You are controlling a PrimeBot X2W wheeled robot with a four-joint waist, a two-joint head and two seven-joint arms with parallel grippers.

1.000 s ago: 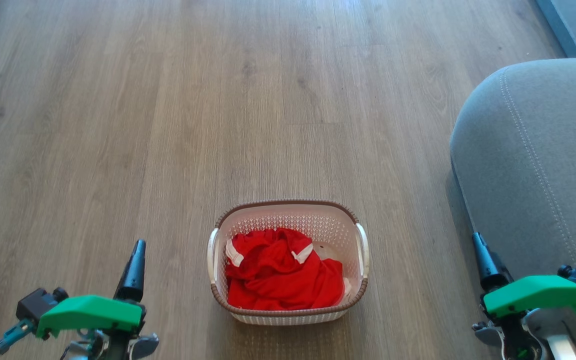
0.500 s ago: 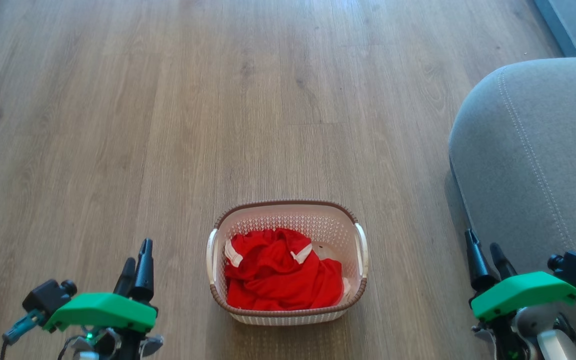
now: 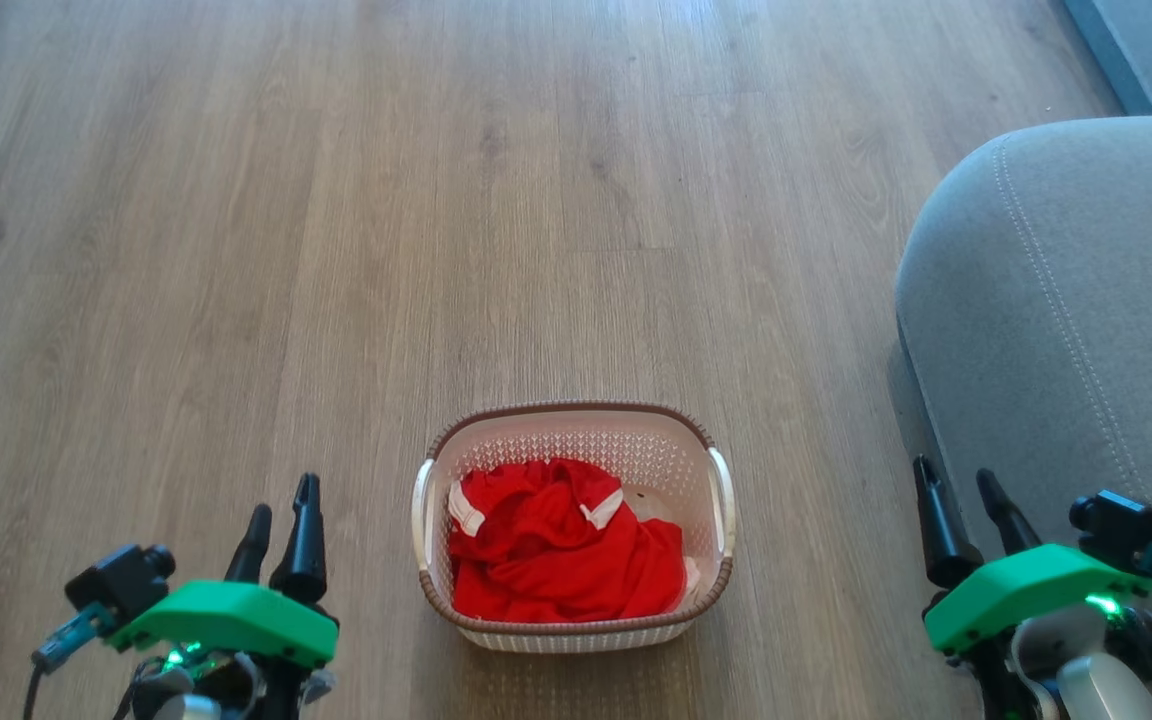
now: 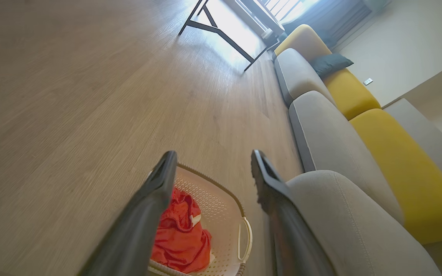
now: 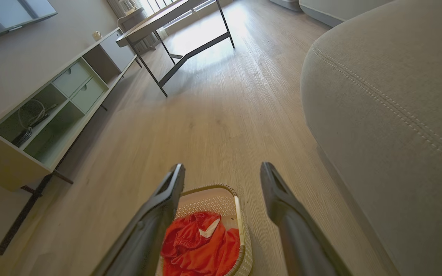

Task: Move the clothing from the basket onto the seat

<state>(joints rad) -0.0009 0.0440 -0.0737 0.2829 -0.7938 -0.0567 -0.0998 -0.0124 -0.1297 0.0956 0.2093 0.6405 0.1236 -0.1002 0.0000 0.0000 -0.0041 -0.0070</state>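
Wood-plank floor: my left gripper hangs spread and empty, red clothing lies heaped in the cream basket, my right gripper gapes empty by the grey seat; picking not yet begun, I likely must reach down into it.

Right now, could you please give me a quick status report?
Left end effector open, right end effector open, both empty. Red clothing in basket, untouched. Nothing blocks the seat.
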